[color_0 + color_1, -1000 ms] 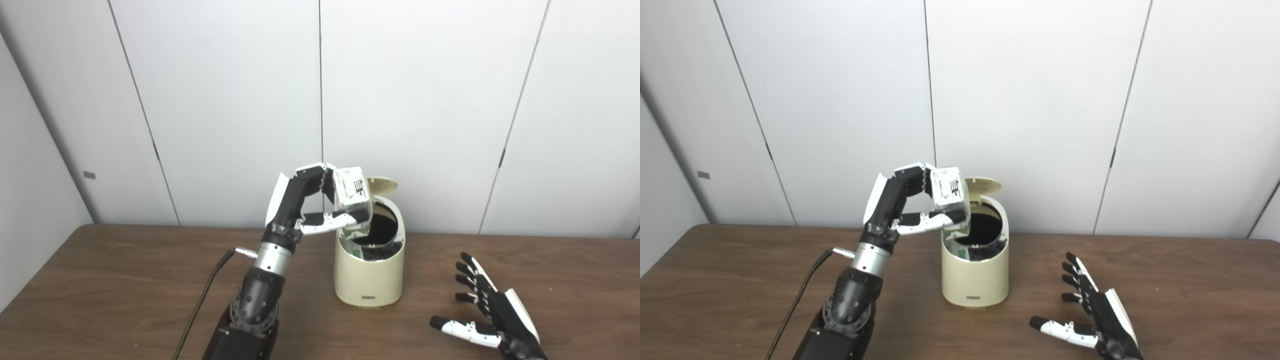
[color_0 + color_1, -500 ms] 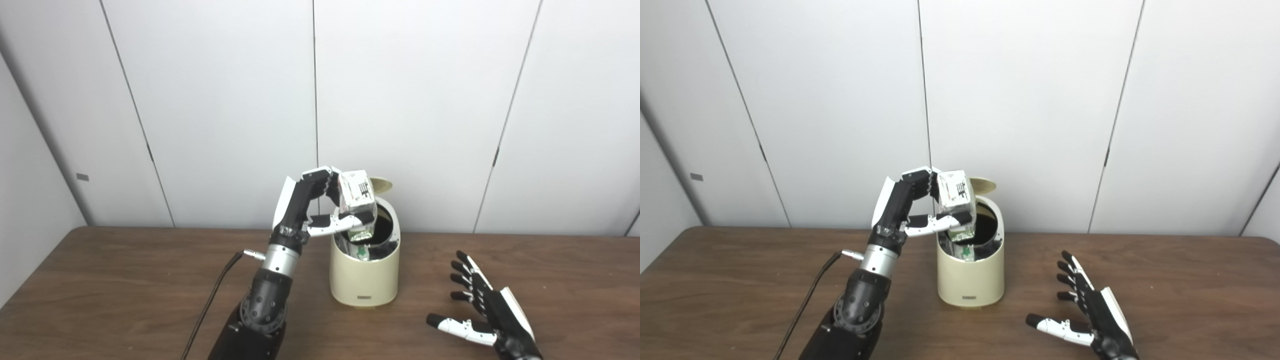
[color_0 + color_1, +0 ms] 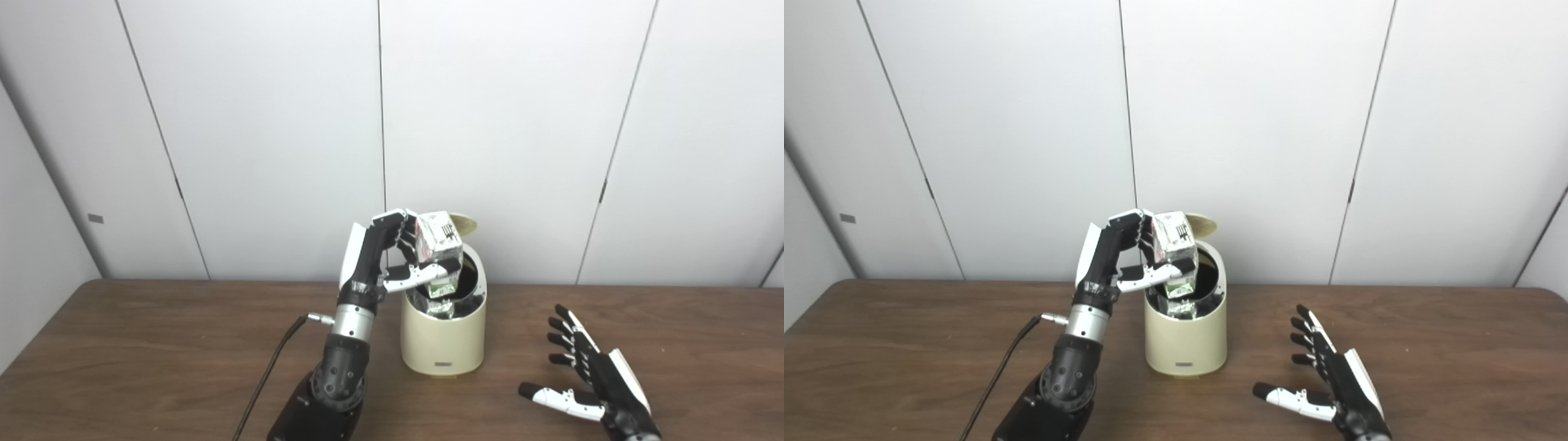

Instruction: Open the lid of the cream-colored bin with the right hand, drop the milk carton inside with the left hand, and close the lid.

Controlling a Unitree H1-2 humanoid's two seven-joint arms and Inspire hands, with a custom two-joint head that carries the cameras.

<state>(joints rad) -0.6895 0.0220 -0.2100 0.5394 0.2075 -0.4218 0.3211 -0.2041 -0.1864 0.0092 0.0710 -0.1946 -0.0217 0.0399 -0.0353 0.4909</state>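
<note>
The cream-colored bin (image 3: 442, 340) stands on the brown table with its round lid (image 3: 462, 225) tipped up at the back, the dark opening showing. My left hand (image 3: 392, 257) is shut on the milk carton (image 3: 437, 245), a white carton with black print and a green lower part, held upright over the opening with its bottom end at the rim. Its reflection shows on the bin's shiny inner rim below it. My right hand (image 3: 591, 383) rests open on the table to the right of the bin, fingers spread, holding nothing.
A black cable (image 3: 269, 373) runs along the table beside my left forearm. The wooden table (image 3: 122, 355) ends at a white panelled wall (image 3: 551, 122) just behind the bin.
The camera view has shifted, so the whole scene slid a little. The left hand has carried the carton further over the bin's opening. The right hand has stayed open on the table.
</note>
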